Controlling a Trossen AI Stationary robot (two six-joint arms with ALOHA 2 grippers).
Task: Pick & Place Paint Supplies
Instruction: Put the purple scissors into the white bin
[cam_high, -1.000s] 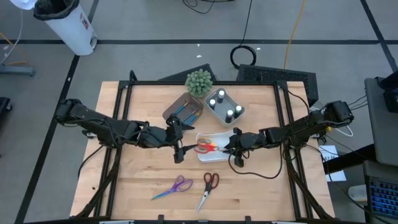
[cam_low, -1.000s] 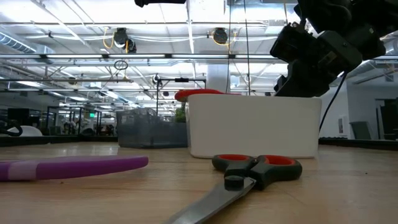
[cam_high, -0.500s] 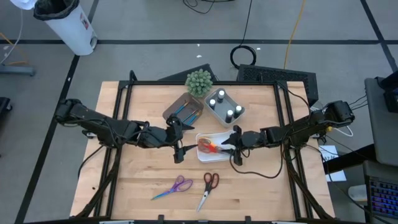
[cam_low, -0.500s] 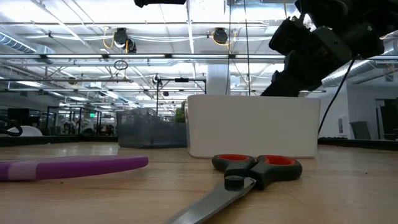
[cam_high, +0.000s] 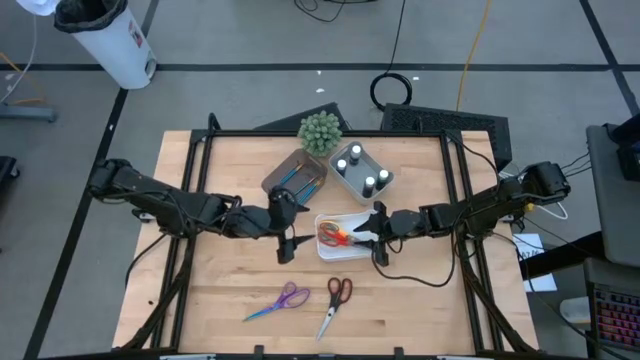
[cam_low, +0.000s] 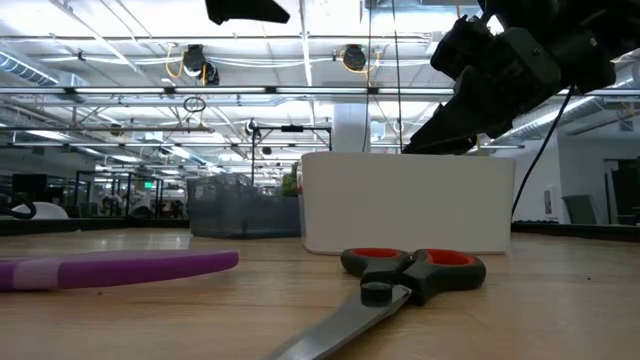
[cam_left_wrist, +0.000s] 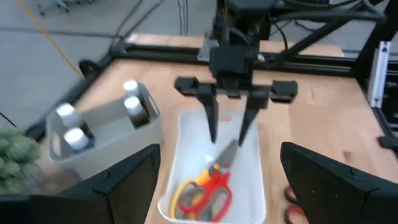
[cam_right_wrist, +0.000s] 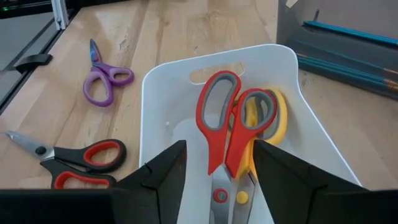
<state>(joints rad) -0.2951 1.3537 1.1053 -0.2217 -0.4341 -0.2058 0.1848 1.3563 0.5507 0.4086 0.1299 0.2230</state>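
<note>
Scissors, red-handled pair (cam_right_wrist: 225, 134), lie in the white tray (cam_right_wrist: 158, 93) on top of a yellow-handled pair (cam_right_wrist: 277, 118); right tool (cam_left_wrist: 228, 127) hangs just above their blade end, fingers parted, gripping nothing. Left tool (cam_high: 284, 237) waits wide open and empty beside the tray's other end.

Risks, as judged from here:
- Right tool's fingertips sit near the tray's rim, so a sideways move could snag or drag the tray.
- Two tools face each other across one small tray; collision is possible if both move in.
- Red/black scissors (cam_high: 334, 302) and purple scissors (cam_high: 279, 301) lie on the wooden surface (cam_high: 420, 300) with blades flat, so a pinch may slip.

Views: right wrist view shows the yellow pair most clearly underneath. Low view hides the tray's contents behind its wall. High view alone places both loose pairs and the bottle tray (cam_high: 361, 170), brush tray (cam_high: 297, 178).
</note>
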